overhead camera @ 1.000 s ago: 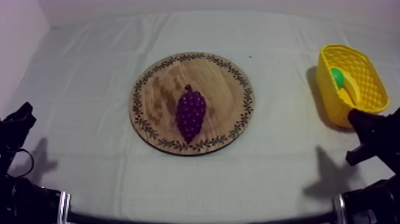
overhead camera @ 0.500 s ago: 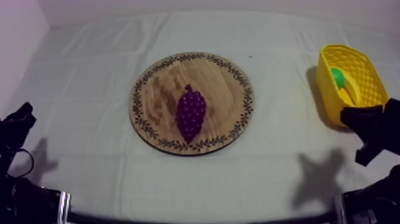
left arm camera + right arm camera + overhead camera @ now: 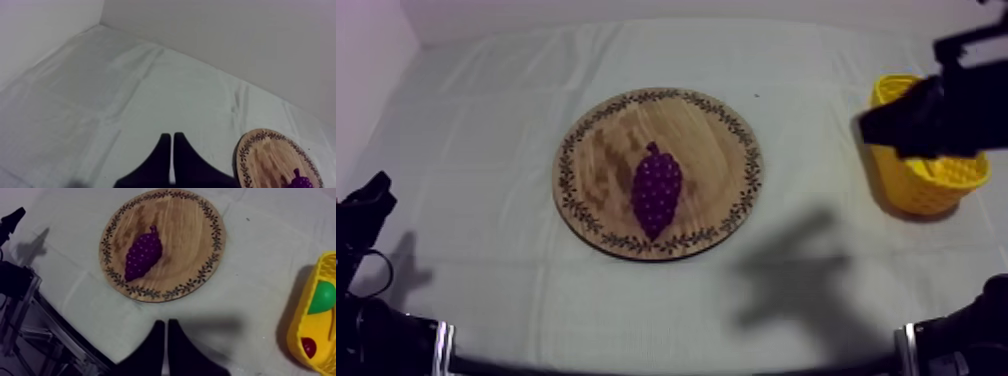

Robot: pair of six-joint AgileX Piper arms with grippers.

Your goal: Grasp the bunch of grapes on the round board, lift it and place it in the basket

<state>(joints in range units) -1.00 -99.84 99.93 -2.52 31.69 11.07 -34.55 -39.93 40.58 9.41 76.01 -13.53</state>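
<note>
- Currently the bunch of grapes (image 3: pixel 657 190) lies on the wooden board (image 3: pixel 711 135), near its middle, untouched.
- Left gripper (image 3: pixel 172 136): fingers pressed together in a narrow wedge, holding nothing; low over the cloth (image 3: pixel 486 110), well apart from the grapes.
- Right gripper (image 3: pixel 166 323): also a narrow wedge, empty; up above the cloth between board and yellow basket (image 3: pixel 926 190).
- Basket holds a green fruit (image 3: pixel 322 297) and a small red fruit (image 3: pixel 308 347).

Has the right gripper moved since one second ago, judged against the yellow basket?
Yes. In the top view the right gripper sat at the near corner of the yellow basket; now it has lifted and covers the basket's middle, fingers shut.
</note>
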